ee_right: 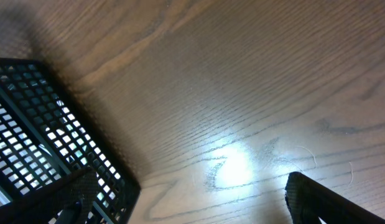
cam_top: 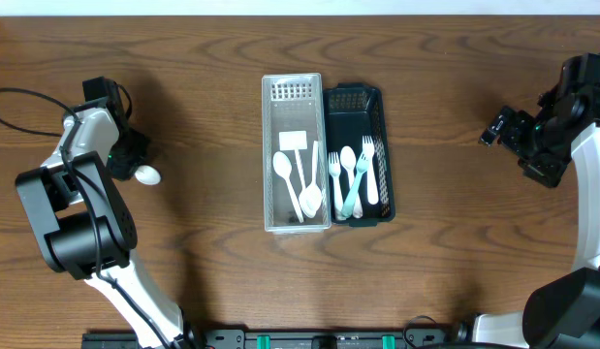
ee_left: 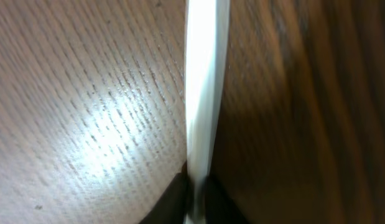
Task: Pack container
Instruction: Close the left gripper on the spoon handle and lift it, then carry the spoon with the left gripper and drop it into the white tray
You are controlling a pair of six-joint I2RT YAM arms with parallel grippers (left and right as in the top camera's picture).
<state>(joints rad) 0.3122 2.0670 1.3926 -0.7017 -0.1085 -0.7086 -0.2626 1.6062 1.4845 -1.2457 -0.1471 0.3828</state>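
Note:
A white plastic spoon lies at the far left of the wooden table. My left gripper is down on it; in the left wrist view its fingers are shut on the spoon's white handle. A clear container at the table's middle holds white spoons and a flat white piece. A dark green basket beside it holds pale forks. My right gripper is open and empty at the far right, above bare wood; its fingers spread wide.
The basket's dark mesh corner shows at the left of the right wrist view. A black cable loops on the table by the left arm. Bare wood lies between the containers and each arm.

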